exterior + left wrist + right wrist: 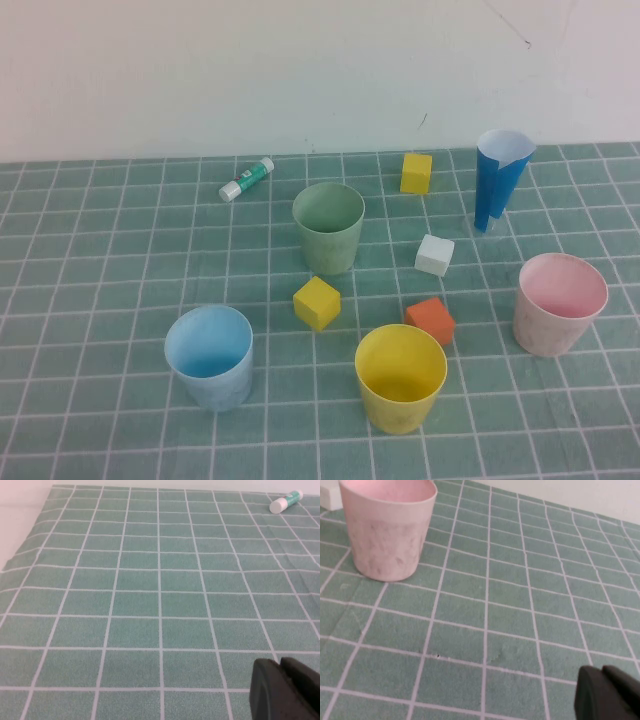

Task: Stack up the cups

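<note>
nothing was stacked yet: four cups (328,227) stood apart mid-tabletop; left gripper (280,687) and right gripper (605,692) hung closed, empty; one needed to open over a cup.

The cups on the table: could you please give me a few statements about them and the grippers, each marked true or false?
1. All four cups stand apart, none stacked: blue cup, green cup, pink cup, yellow cup. True.
2. The green cup lies on its side. False: it stands upright.
3. The left gripper holds the glue stick. False: it is shut on nothing, above bare cloth.
4. The right gripper is shut, short of the pink cup. True.
5. An orange cube sits inside the yellow cup. False: it sits beside it.
</note>
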`<control>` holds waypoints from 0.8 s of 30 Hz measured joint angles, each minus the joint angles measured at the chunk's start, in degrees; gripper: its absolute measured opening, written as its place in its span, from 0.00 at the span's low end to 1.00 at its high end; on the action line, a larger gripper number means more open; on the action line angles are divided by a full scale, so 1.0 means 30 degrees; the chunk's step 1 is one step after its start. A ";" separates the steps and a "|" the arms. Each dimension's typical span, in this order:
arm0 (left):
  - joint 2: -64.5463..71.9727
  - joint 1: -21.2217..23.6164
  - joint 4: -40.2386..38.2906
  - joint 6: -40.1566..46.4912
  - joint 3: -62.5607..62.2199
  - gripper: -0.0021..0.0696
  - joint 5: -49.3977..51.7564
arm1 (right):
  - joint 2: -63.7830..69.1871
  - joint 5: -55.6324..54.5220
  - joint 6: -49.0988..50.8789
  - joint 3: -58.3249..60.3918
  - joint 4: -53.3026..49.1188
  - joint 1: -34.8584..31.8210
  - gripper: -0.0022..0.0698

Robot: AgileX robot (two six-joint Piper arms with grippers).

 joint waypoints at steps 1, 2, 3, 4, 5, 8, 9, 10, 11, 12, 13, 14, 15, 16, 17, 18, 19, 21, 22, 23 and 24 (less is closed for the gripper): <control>0.0000 0.0000 0.0000 0.0000 0.0000 0.03 0.0000 | 0.0000 0.0000 0.0000 0.0000 -0.0029 0.0000 0.03; 0.0000 0.0000 0.0000 0.0000 0.0000 0.03 0.0000 | 0.0000 0.0000 0.0000 0.0000 -0.0086 0.0000 0.03; 0.0000 0.0000 0.0000 0.0000 0.0000 0.03 0.0000 | 0.0000 0.0000 0.0000 0.0000 -0.0114 0.0000 0.03; 0.0000 0.0000 0.0000 0.0000 0.0000 0.03 0.0000 | 0.0000 0.0000 0.0000 0.0000 -0.0108 0.0000 0.03; 0.0000 0.0000 0.0000 0.0000 0.0000 0.03 0.0000 | 0.0000 0.0000 0.0000 0.0000 -0.0108 0.0000 0.03; 0.0000 0.0000 0.0000 0.0000 0.0000 0.03 0.0000 | 0.0000 0.0000 0.0000 0.0000 -0.0153 0.0000 0.03; 0.0000 0.0000 0.0000 0.0000 0.0000 0.03 0.0000 | 0.0000 0.0000 0.0000 0.0000 -0.0153 0.0000 0.03; 0.0000 0.0000 0.0000 0.0000 0.0000 0.03 0.0000 | 0.0000 0.0000 0.0000 0.0000 -0.0153 0.0000 0.03; 0.0000 0.0000 0.0000 0.0000 0.0000 0.03 0.0000 | 0.0000 0.0000 0.0000 0.0000 -0.0153 0.0000 0.03; 0.0000 0.0000 0.0000 0.0000 0.0000 0.03 0.0000 | 0.0000 0.0000 0.0000 0.0000 -0.0153 0.0000 0.03; 0.0000 0.0000 0.0000 0.0000 0.0000 0.03 0.0000 | 0.0000 0.0000 0.0000 0.0000 -0.0153 0.0000 0.03; 0.0000 0.0000 0.0000 0.0000 0.0000 0.03 0.0000 | 0.0000 0.0000 0.0000 0.0000 -0.0153 0.0000 0.03; 0.0000 0.0000 0.0000 0.0000 0.0000 0.03 0.0000 | 0.0000 0.0000 0.0000 0.0000 -0.0153 0.0000 0.03; 0.0000 0.0000 0.0000 0.0000 0.0000 0.03 0.0000 | 0.0000 0.0000 0.0000 0.0000 -0.0153 0.0000 0.03; 0.0000 0.0000 0.0000 0.0000 0.0000 0.03 0.0000 | 0.0000 0.0000 0.0000 0.0000 -0.0153 0.0000 0.03; 0.0000 0.0000 0.0000 0.0000 0.0000 0.03 0.0000 | 0.0000 0.0000 0.0000 0.0000 -0.0153 0.0000 0.03; 0.0000 0.0000 0.0000 0.0000 0.0000 0.03 0.0000 | 0.0000 0.0000 0.0000 0.0000 -0.0153 0.0000 0.03; 0.0000 0.0000 0.0000 0.0000 0.0000 0.03 0.0000 | 0.0000 0.0000 0.0000 0.0000 -0.0153 0.0000 0.03; 0.0000 0.0000 0.0000 0.0000 0.0000 0.03 0.0000 | 0.0000 0.0000 0.0000 0.0000 -0.0153 0.0000 0.03; 0.0000 0.0000 0.0000 0.0000 0.0000 0.03 0.0000 | 0.0000 0.0000 0.0000 0.0000 -0.0153 0.0000 0.03; 0.0000 0.0000 0.0000 0.0000 0.0000 0.03 0.0000 | 0.0000 0.0000 0.0000 0.0000 -0.0153 0.0000 0.03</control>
